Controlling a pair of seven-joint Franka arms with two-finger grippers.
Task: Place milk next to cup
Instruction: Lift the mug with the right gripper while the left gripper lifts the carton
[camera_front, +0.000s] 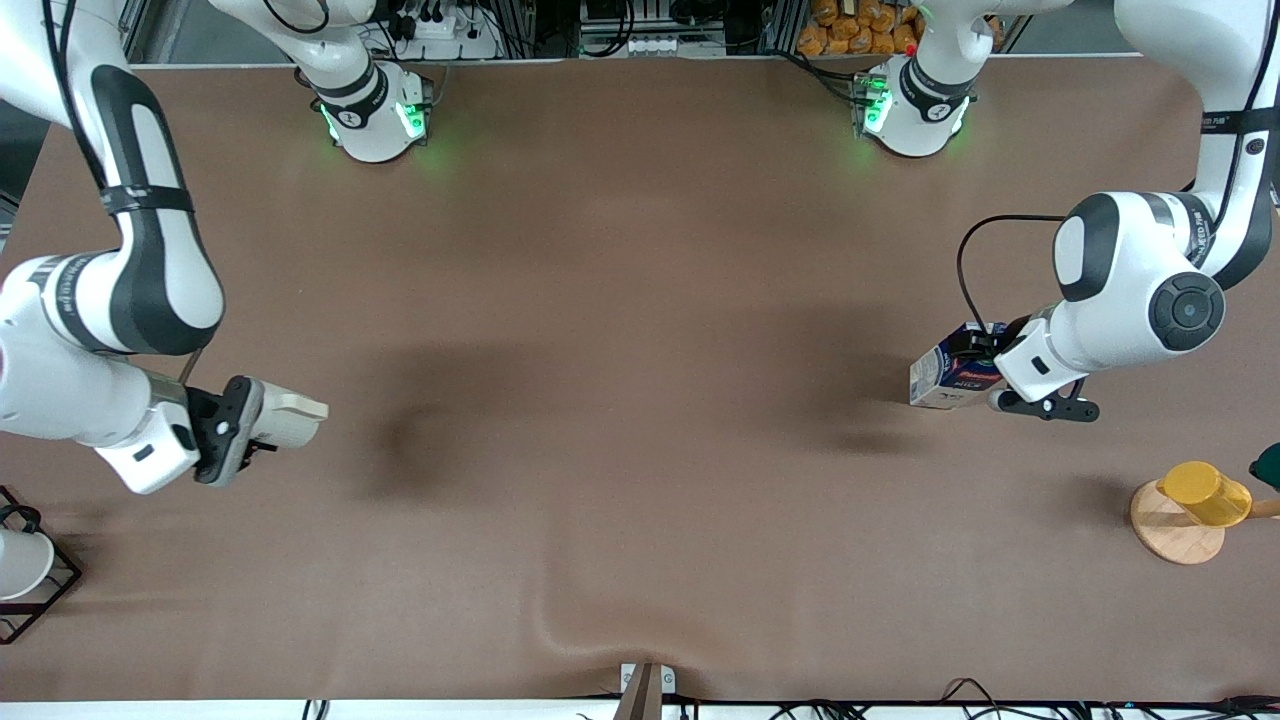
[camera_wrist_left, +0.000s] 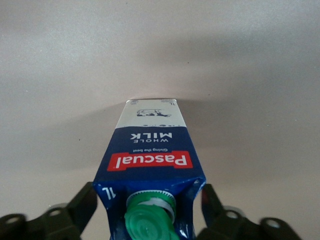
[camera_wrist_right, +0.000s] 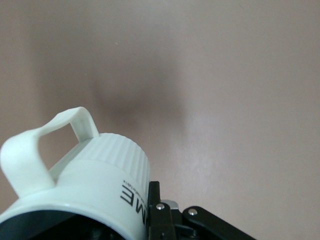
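Observation:
The milk (camera_front: 940, 376) is a dark blue and white carton with a green cap and a red label band (camera_wrist_left: 150, 161). It stands on the brown table toward the left arm's end. My left gripper (camera_front: 975, 376) reaches it from the side, one black finger against each side of the carton's top (camera_wrist_left: 150, 210), but it is not yet shut on the carton. The off-white cup (camera_front: 292, 412) with a squarish handle (camera_wrist_right: 30, 150) hangs over the table's right-arm end. My right gripper (camera_front: 255, 422) is shut on its rim, with one finger (camera_wrist_right: 155, 207) on the outer wall.
A yellow cup (camera_front: 1205, 493) on a round wooden base (camera_front: 1170, 528) sits nearer the front camera than the milk. A white cup in a black wire rack (camera_front: 22, 570) is at the right arm's end. The table cloth bulges at the front edge (camera_front: 600, 640).

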